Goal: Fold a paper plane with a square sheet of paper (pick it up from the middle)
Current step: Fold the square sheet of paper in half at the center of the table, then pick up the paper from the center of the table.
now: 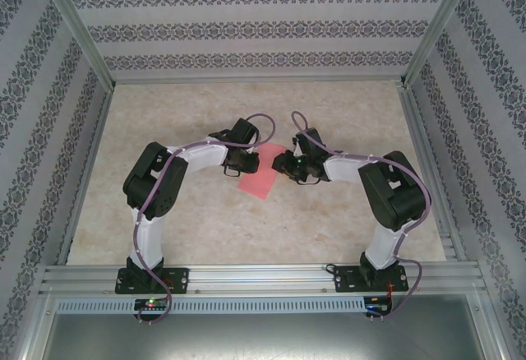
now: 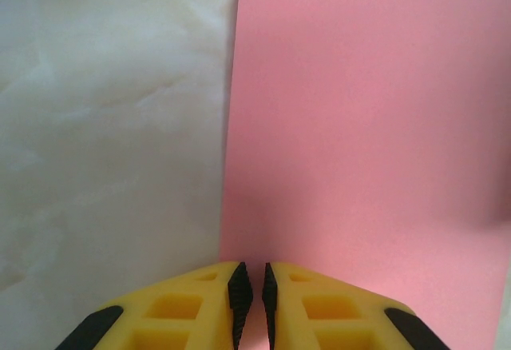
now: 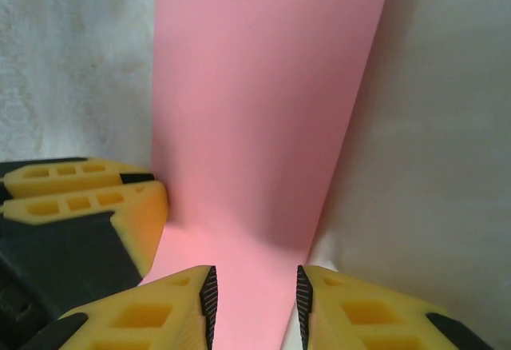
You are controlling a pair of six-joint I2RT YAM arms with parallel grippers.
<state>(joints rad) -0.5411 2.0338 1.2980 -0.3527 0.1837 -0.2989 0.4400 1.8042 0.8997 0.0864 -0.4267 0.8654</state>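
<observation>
The rectangular sheet of paper is pink and lies at the middle of the table between both grippers. In the left wrist view the sheet runs from the jaws outward, its left edge straight against the marbled table. My left gripper is partly open at the sheet's near edge, with a sliver of pink between the pads. In the right wrist view the sheet reads as a tall pink strip. My right gripper stands open, jaws apart over the paper and not pinching it. The left gripper's yellow fingers sit at the strip's left edge.
The beige marbled table has bare room on all sides of the paper. Metal rails run along the near edge by the arm bases, and patterned walls close in the back and sides.
</observation>
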